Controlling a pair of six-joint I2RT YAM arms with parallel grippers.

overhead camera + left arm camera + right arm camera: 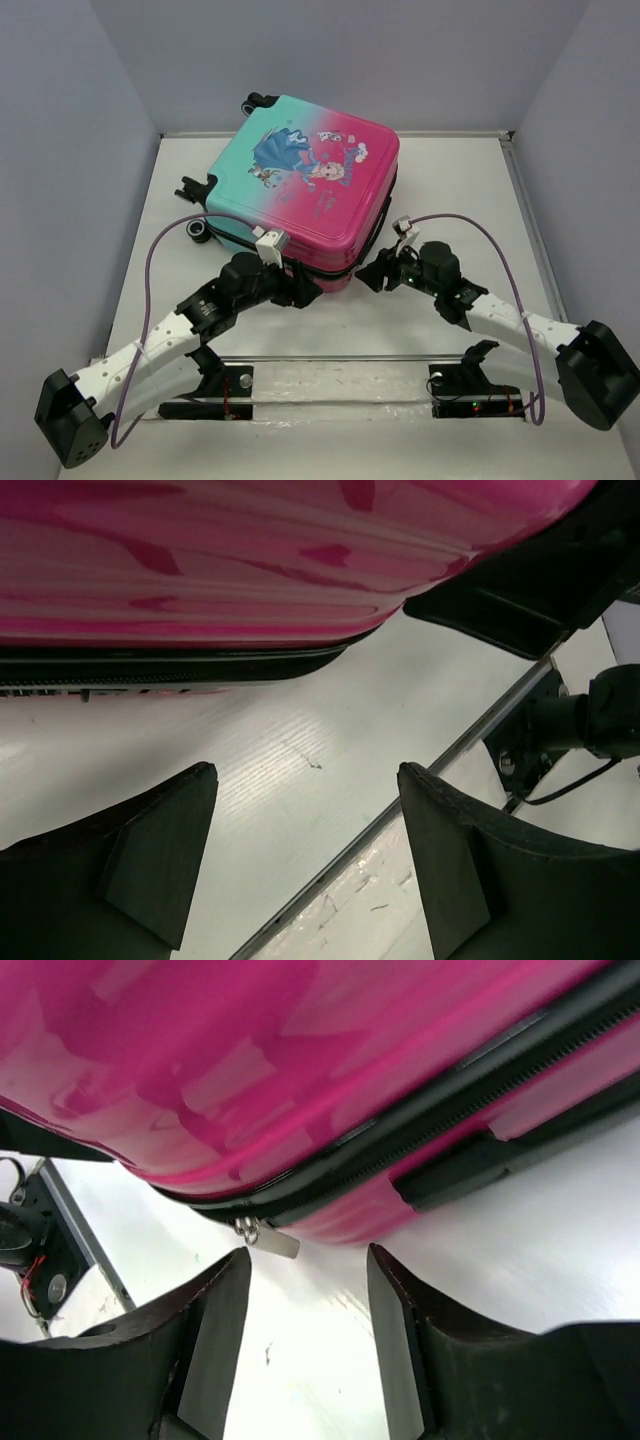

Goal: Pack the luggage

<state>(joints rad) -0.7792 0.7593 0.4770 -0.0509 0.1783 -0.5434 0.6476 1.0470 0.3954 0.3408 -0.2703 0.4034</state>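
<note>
The luggage (305,185) lies flat and closed in the middle of the table, princess print up, pink end toward the arms. My left gripper (308,292) is open and empty at the near pink corner; its wrist view shows the pink shell (250,560) just above the fingertips (305,770). My right gripper (365,277) is open and empty by the same corner. In its view (305,1252) a metal zipper pull (270,1238) hangs from the black zipper line (420,1135) just ahead of the left finger (215,1320), not between the fingers.
The luggage's black wheels (198,228) stick out on its left side. A clear plastic strip (340,378) with the arm mounts runs along the near edge. Grey walls close in the table on the left, right and back.
</note>
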